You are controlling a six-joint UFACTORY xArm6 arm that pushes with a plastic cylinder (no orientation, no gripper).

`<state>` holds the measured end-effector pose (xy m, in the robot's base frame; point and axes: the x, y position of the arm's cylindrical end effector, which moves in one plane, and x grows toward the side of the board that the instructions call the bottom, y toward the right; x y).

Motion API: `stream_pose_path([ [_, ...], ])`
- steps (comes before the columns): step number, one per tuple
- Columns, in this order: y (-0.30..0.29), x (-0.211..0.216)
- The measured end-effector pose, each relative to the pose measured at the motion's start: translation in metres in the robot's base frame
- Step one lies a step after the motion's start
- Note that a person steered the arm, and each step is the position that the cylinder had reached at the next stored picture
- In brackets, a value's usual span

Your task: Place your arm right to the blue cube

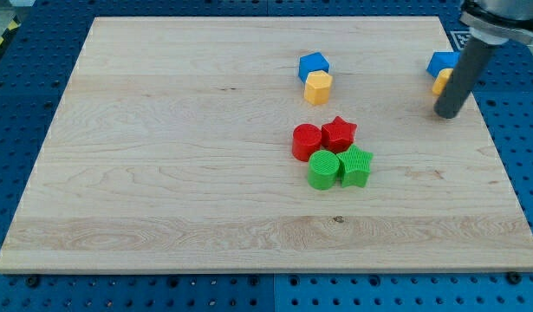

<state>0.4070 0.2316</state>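
The arm carries no pincer, only a dark rod, so there is nothing to be apart or clamped. My tip (449, 113) rests on the board (162, 173) close to its right edge.

The blue cube (314, 65) sits in the far half of the board, a little right of centre. A yellow block (318, 87) touches its near side. I take this one for the cube because its faces look squared. A second blue block (440, 62) stands far off to the right, partly hidden behind the rod, and its shape cannot be made out. A second yellow block (441, 82) lies just near of it and is also half hidden.

The move turns on one relation: the cube lies to the left of my tip and somewhat farther away, well apart from it. The tip is already on the cube's right side, so it only has to close the gap. The board just right of the cube is bare.

The half-hidden blue and yellow pair stand just left of the rod, so heading straight left and far would probably shove them. Going left first and then far looks safer.

The red cylinder (306, 142), red star (339, 133), green cylinder (323, 170) and green star (356, 166) cluster nearer, clear of that path.
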Motion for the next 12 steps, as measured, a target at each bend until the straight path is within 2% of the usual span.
stream_pose_path([
  [3, -0.113, -0.026],
  [8, -0.113, -0.035],
  [12, -0.113, -0.063],
])
